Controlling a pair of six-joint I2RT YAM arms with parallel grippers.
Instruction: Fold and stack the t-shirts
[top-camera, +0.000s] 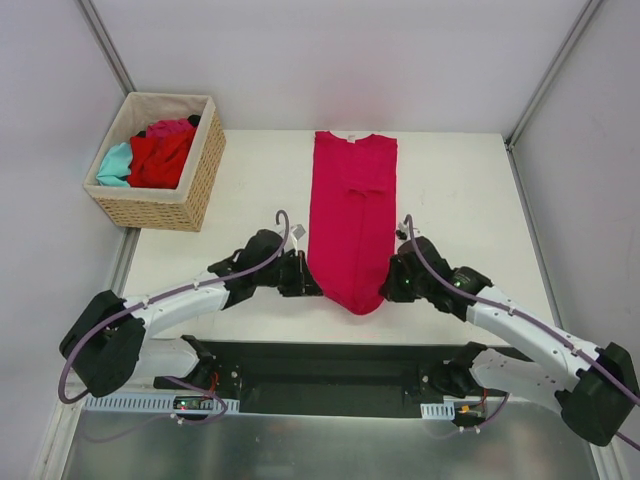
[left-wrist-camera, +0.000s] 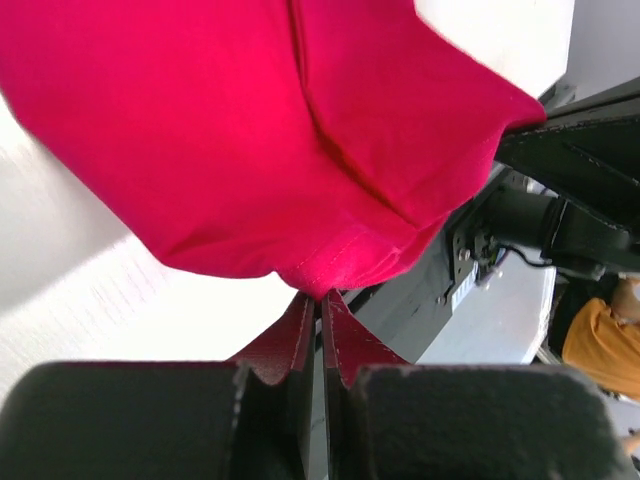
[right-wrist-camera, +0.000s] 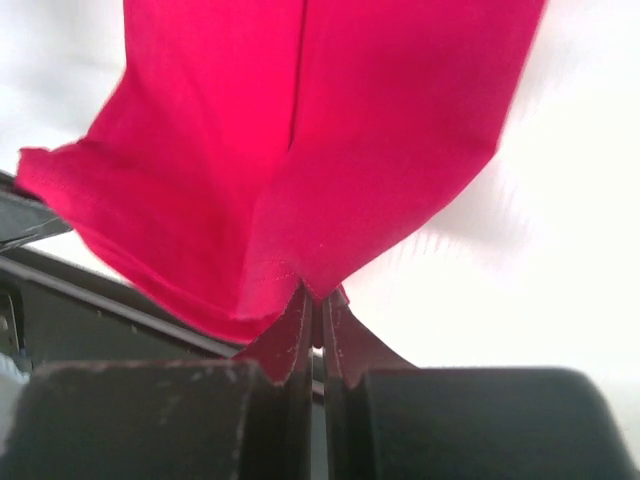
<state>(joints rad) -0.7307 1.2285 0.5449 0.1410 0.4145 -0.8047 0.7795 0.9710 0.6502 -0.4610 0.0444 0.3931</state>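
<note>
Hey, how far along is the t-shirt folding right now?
Done: the magenta cloth t-shirt lies on the white table, sides folded into a long strip. In hand: left end effector and right end effector pinch its near hem. Left: red shirt, teal shirt and pink shirt crumpled in the tan wicker basket; no stack shows.

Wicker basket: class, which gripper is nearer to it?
Left. The left gripper pinches the magenta t-shirt at its hem, on the side toward the wicker basket; the right gripper pinches it across the shirt, farther away.

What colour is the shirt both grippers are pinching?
The t-shirt is magenta-pink, clearest in the top external view.
</note>
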